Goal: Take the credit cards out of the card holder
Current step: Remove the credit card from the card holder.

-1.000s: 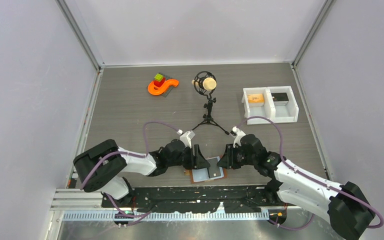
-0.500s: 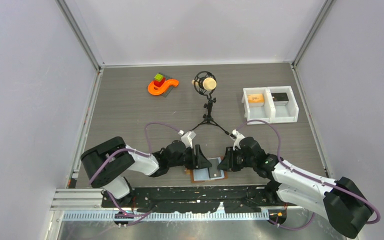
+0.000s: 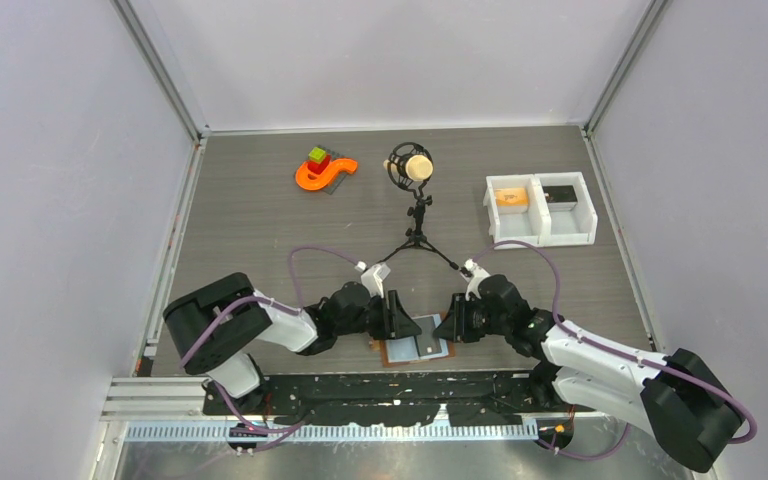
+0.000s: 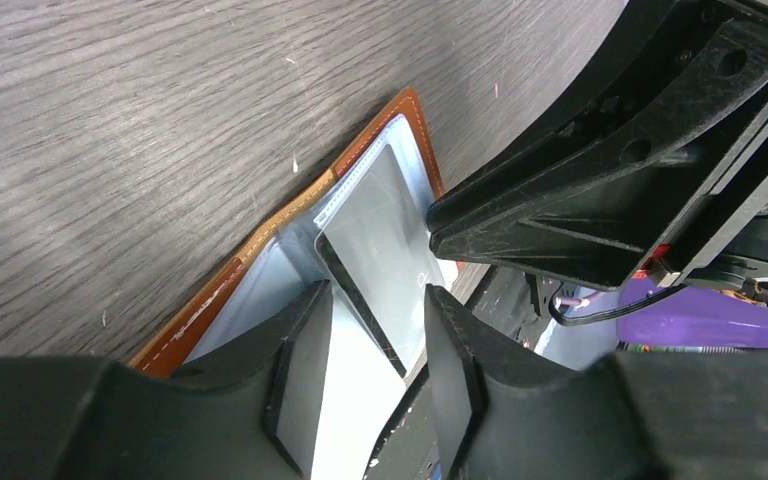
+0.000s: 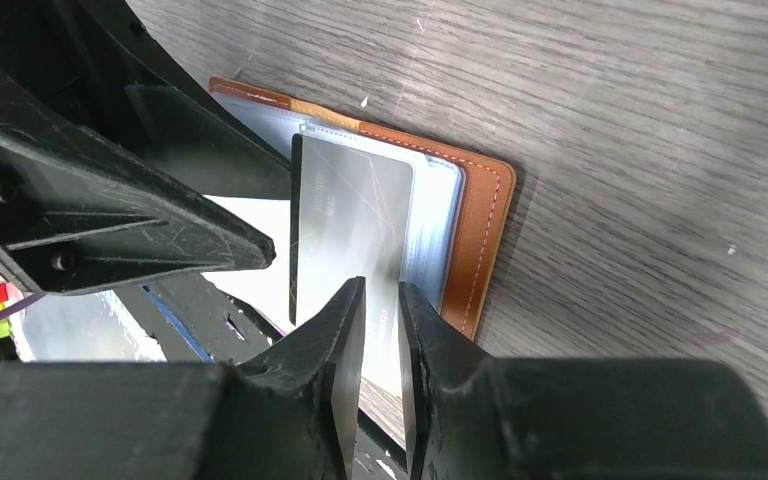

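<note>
Low at the near edge of the table [image 3: 260, 230], between the two arm bases: left gripper [image 4: 375, 300], jaws part-way apart, nothing clamped, tips over the pale blue-grey inside of the open card holder [image 5: 475, 230]. Close opposite, nose to nose: right gripper [image 5: 380, 290], jaws drawn to a narrow slit, poised above a grey card [image 5: 350, 220] lying across the clear sleeves, its near end within the holder's edge. Touching or not, cannot tell.

From above, just a small pale patch with a brown rim, far edge under both grippers, card showing dark grey against it. From the wrists, stitched brown border, sleeves and card plain.

Farther back, well apart: microphone [image 3: 412, 166] on a small tripod; orange curved piece [image 3: 322, 176] with green and red blocks, far left. Far right, white bin [image 3: 537, 212]: tan-orange thing [image 3: 511, 198] in the left compartment, black thing [image 3: 558, 192] in the right.
</note>
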{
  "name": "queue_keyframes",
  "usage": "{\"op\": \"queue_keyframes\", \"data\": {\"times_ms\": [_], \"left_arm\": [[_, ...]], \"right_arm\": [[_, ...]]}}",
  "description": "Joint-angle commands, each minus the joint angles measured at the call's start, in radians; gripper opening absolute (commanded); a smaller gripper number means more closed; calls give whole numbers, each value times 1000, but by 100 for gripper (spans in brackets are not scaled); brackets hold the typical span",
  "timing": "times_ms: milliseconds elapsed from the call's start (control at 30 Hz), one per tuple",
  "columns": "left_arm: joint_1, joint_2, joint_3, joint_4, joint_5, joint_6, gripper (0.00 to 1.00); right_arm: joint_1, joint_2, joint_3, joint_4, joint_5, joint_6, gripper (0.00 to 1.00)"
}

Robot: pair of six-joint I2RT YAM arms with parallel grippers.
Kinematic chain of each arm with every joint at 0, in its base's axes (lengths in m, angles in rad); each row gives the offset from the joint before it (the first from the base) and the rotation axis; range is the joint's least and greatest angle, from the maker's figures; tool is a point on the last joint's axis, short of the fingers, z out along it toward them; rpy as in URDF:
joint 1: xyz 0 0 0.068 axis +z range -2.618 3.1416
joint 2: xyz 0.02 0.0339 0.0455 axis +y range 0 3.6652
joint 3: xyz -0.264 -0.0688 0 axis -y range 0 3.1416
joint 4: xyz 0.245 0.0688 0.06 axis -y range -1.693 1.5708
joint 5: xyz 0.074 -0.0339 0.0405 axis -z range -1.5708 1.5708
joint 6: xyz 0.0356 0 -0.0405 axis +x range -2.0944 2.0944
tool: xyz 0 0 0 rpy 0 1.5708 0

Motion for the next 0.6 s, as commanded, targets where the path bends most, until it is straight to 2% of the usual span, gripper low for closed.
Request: {"op": "queue_keyframes", "data": {"times_ms": [0,100,400,567], "left_arm": [[-8,17,-18,41,4,8,39],[-8,19,-19,63,12,2,37],[-8,66,-42,202,32,-50,17],[-8,73,-58,243,31,-76,0]], "right_arm": [[7,-4,-22,32,26,21,25],[7,-7,-28,36,25,27,24],[6,-23,-43,34,34,36,22],[7,-29,-44,24,48,38,22]]}}
